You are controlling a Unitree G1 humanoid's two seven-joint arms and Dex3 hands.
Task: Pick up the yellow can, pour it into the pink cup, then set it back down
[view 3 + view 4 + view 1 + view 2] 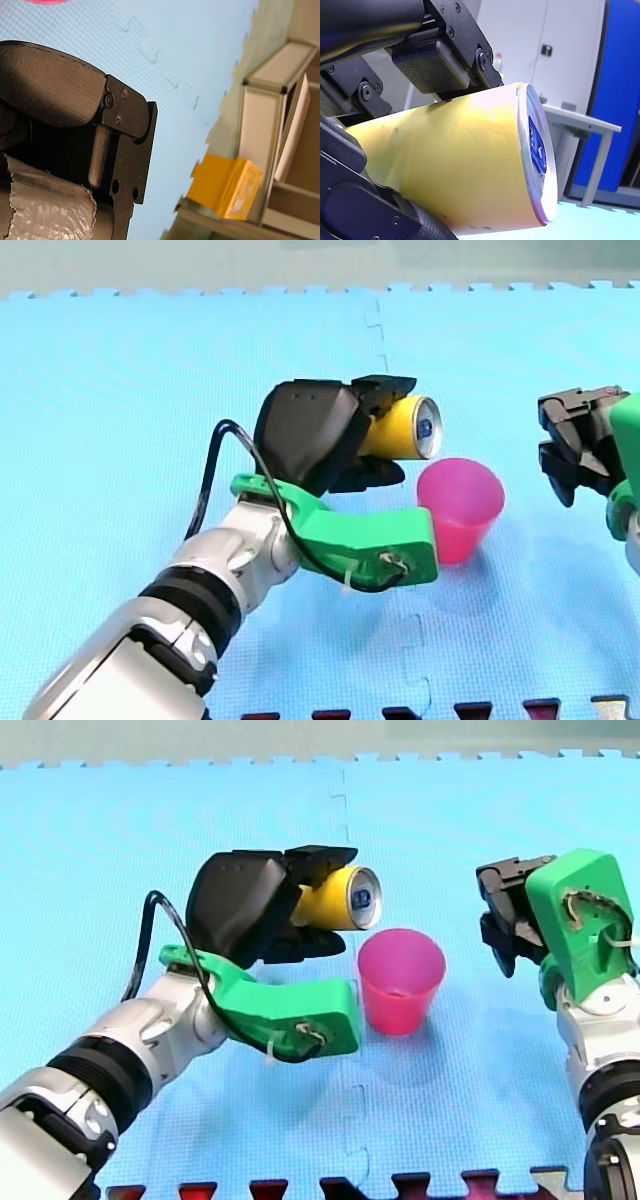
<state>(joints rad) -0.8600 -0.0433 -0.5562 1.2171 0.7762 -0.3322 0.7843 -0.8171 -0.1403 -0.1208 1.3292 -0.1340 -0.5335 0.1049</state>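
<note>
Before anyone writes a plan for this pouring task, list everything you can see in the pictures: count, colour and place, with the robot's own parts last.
yellow can: one, yellow with a silver top, lifted off the mat, tipped on its side, top towards the cup
pink cup: one, pink, upright on the mat, just right of the can
foam mat: one, light blue, interlocking tiles under everything
yellow box: one, yellow, on shelving beyond the mat's edge
black cable: one, looping along the left forearm
green bracket: two, green, one at each wrist
left hand: one, black, mid-mat, clasped round the can
right hand: one, black, right of the cup, holding nothing
</note>
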